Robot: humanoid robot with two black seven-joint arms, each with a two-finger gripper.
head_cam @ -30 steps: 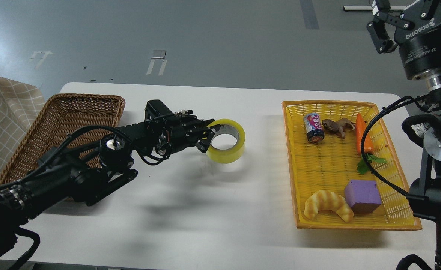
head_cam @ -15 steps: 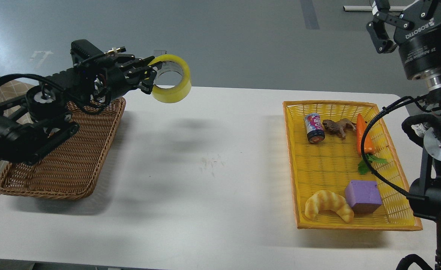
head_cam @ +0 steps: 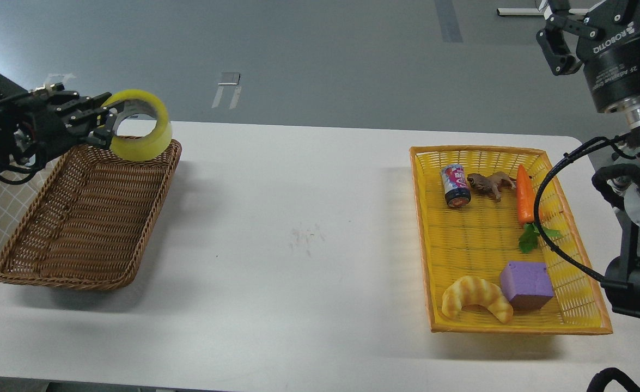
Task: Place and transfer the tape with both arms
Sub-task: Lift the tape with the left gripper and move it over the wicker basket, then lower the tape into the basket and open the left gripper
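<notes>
The tape (head_cam: 144,142), a wide yellow roll with a pale core, hangs in the air over the far right corner of the brown wicker basket (head_cam: 80,228). My left gripper (head_cam: 103,121) is shut on the roll's left wall, one finger inside the ring and one outside. My right gripper (head_cam: 556,32) is raised at the top right, above and behind the yellow tray (head_cam: 516,324); its fingers run out of the frame's top, so I cannot tell how they stand.
The yellow tray holds a small can (head_cam: 456,185), a brown toy animal (head_cam: 488,184), a carrot (head_cam: 525,193), a purple block (head_cam: 526,284) and a croissant (head_cam: 475,296). A black cable (head_cam: 548,239) crosses the tray's right side. White table (head_cam: 298,228) between the two containers.
My left gripper has lifted the tape off the table's middle and carried it left and up, to above the wicker basket's far right corner. The right arm has barely moved.
</notes>
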